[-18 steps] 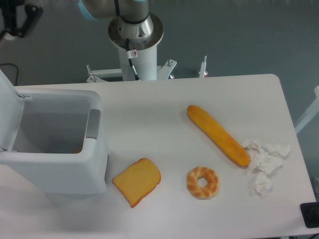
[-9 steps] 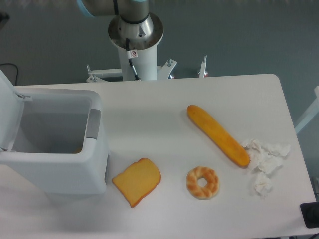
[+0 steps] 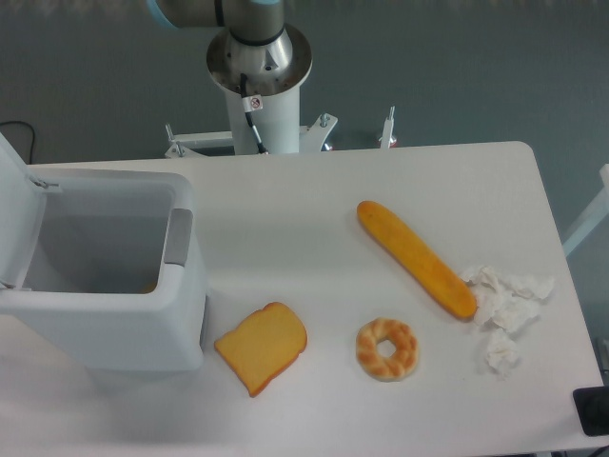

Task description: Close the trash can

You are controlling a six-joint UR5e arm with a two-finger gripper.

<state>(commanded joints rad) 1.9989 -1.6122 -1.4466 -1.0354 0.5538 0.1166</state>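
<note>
The trash can is a big light-grey box at the left of the table. Its lid stands up open along the left edge of the view, and a darker grey latch tab sits on the right rim. The inside looks mostly bare, with a small orange bit low at the bottom. The arm's base column rises behind the table, and the arm runs off the top left of the frame. The gripper is out of view.
A toast slice lies just right of the can. A bagel and a long baguette lie further right, with crumpled white paper near the right edge. A dark object sits at the bottom right corner.
The dark gripper seen at the top left corner one second ago has moved out of the frame. The can, lid and food have not moved.
</note>
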